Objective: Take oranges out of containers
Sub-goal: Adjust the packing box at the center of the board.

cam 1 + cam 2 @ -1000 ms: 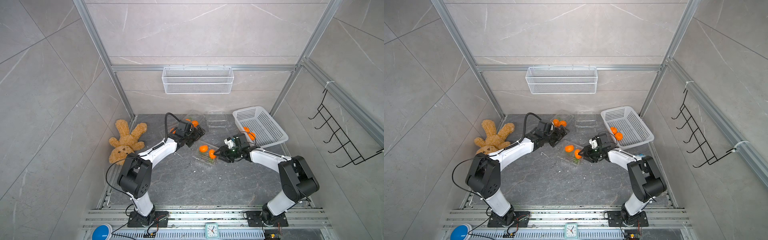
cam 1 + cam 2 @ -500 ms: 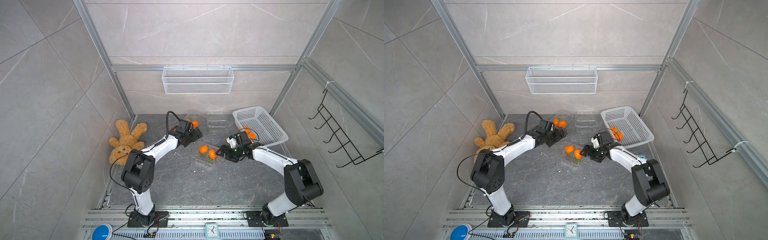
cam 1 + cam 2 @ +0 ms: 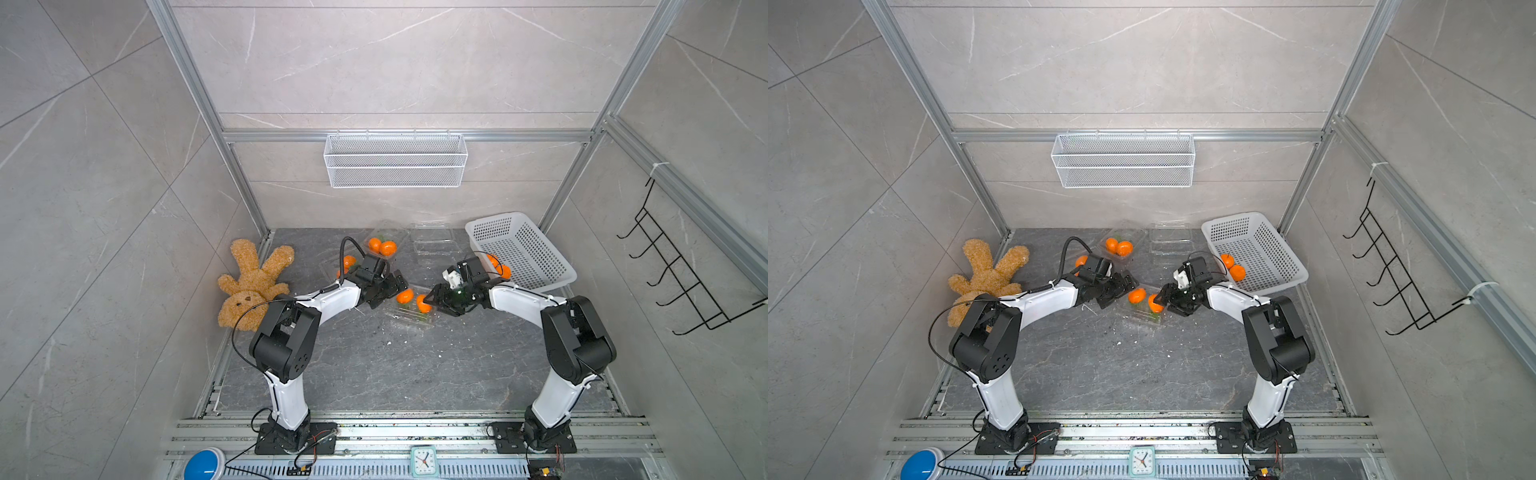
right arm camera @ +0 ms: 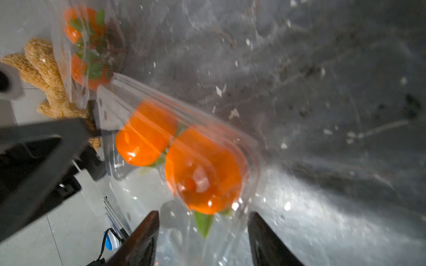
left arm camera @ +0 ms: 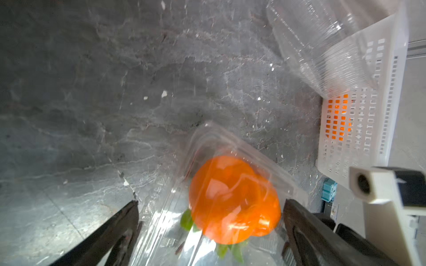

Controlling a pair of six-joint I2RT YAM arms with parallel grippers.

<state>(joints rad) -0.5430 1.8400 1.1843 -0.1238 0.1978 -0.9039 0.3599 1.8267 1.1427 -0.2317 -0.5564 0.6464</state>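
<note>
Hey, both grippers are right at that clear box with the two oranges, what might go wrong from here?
1. The left gripper and right gripper flank the same small clear box, facing each other; they may collide.
2. The box looks light and is blurred in both wrist views; it may slide or tip, spilling the oranges.
3. Jaws closing across it may crush the plastic or bruise fruit.

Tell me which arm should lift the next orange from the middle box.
Right, probably: the right claw is open with its tips at the near orange in the middle container, and the white basket sits beside that arm. The left claw is farther from it.
</note>
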